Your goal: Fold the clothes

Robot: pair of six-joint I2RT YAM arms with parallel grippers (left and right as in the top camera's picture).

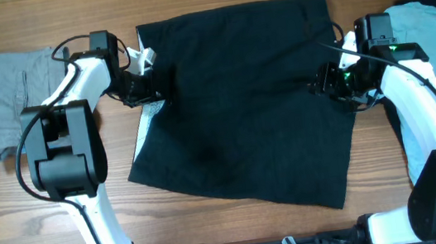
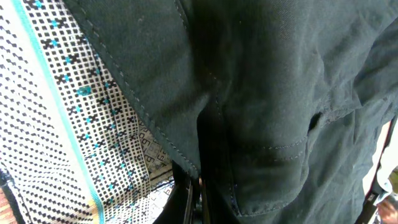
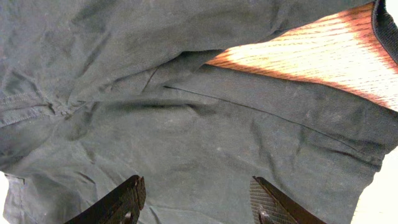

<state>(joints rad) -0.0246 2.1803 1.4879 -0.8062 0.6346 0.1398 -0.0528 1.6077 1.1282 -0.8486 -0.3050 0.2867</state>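
A black garment (image 1: 241, 102) lies spread flat across the middle of the table. Its patterned white lining shows at the left edge (image 1: 145, 123), and it fills the left part of the left wrist view (image 2: 267, 93). My left gripper (image 1: 149, 82) is at the garment's upper left edge, shut on a fold of the black cloth (image 2: 198, 193). My right gripper (image 1: 331, 81) is over the garment's right edge, open, with the black cloth (image 3: 186, 137) below the spread fingers (image 3: 198, 196).
A grey garment (image 1: 7, 102) lies at the far left of the table. A light blue garment (image 1: 433, 37) lies at the far right, under the right arm. Bare wood table (image 1: 240, 236) runs along the front edge.
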